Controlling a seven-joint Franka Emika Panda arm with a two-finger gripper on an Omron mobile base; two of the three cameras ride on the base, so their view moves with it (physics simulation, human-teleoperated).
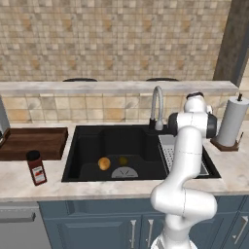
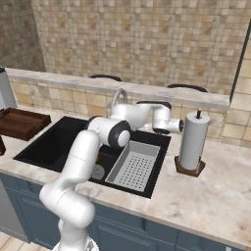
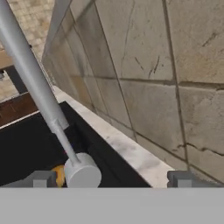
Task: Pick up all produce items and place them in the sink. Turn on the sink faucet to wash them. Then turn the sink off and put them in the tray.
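Two produce items lie on the floor of the black sink (image 1: 87,141): an orange-yellow fruit (image 1: 104,163) and a smaller olive-brown one (image 1: 123,160), both near the round drain (image 1: 125,172). The grey gooseneck faucet (image 1: 156,104) rises at the sink's back rim. In the hand view my gripper (image 3: 113,179) is open, close to the tiled back wall. The faucet's spout (image 3: 30,74) slants past on the left, and its round grey knob (image 3: 83,173) sits between my fingertips, nearer the left one. The brown wooden tray (image 1: 34,142) rests on the counter left of the sink.
A red-labelled jar (image 1: 36,168) stands on the front counter left of the sink. A grey perforated rack (image 2: 135,166) fills the sink's right end. A white paper towel roll (image 1: 233,121) stands on the counter to the right. A raised stone ledge (image 1: 116,87) runs behind the faucet.
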